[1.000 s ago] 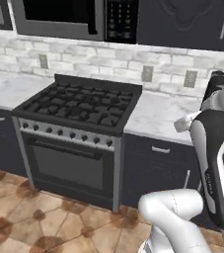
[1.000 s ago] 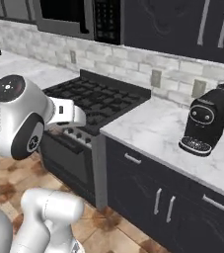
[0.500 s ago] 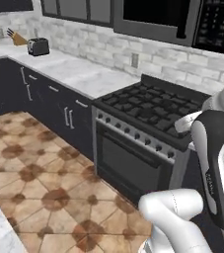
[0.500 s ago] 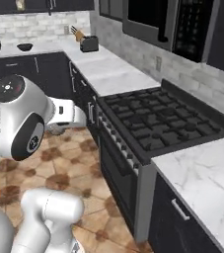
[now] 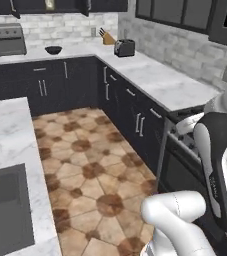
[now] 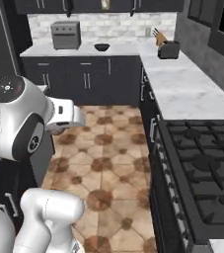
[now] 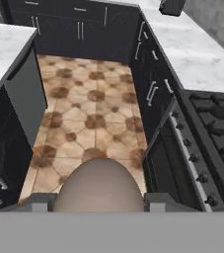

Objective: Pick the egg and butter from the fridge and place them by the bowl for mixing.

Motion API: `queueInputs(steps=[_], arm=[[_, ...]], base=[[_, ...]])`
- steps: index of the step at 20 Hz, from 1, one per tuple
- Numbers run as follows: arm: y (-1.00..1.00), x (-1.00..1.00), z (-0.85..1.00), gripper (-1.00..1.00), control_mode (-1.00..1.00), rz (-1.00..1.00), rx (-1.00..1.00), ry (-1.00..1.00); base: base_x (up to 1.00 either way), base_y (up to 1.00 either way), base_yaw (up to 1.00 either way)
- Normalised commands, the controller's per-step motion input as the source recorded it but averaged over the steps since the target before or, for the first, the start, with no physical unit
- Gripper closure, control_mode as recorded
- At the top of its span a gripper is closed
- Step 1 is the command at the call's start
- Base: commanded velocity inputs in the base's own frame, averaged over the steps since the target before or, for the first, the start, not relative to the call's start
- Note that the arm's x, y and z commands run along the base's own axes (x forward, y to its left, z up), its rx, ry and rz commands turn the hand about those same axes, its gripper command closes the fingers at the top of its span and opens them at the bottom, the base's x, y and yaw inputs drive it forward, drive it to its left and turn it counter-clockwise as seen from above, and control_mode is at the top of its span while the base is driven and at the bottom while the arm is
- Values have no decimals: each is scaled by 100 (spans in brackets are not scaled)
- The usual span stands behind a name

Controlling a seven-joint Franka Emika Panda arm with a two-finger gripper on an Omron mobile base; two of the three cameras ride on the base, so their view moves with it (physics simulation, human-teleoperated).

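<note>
The egg [image 7: 99, 187] sits clamped between the 2 fingertips of the gripper [image 7: 99, 197], its rounded grey-brown top bulging up at the bottom of the hand view, so the jaws are partly closed around it rather than wide or empty. This looks like the carrying step: 1 of the 2 items is in hand and on its way across the kitchen, with the patterned floor [image 7: 91, 113] below the hand and the stove [image 6: 202, 173] to the right. The bowl [image 6: 102, 47] rests on the far surface [image 6: 113, 49] along the back wall, near the middle of its front edge, between the toaster oven [image 6: 66, 34] towards the left end and the toaster [image 6: 169, 50] at the right corner; in the left base view the bowl [image 5: 53, 50] shows on the same far surface, well apart from the arm. The butter and the fridge cannot be made out here. Next, I judge, the base needs to close on that back surface, then the arm must reach forward and lower the egg gently just beside the bowl, on a flat bare patch where it will not roll off, before letting go
</note>
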Motion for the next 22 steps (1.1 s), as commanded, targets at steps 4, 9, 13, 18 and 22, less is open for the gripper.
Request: queueInputs(steps=[4,9,13,18,22], arm=[[0,0,0,100,100,0,0,0],[0,0,0,100,100,0,0,0],[0,0,0,100,100,0,0,0],[0,0,0,100,100,0,0,0],[0,0,0,100,100,0,0,0]], base=[[100,0,32],[100,0,27],[100,-13,22],[100,-10,21],[100,-43,7]])
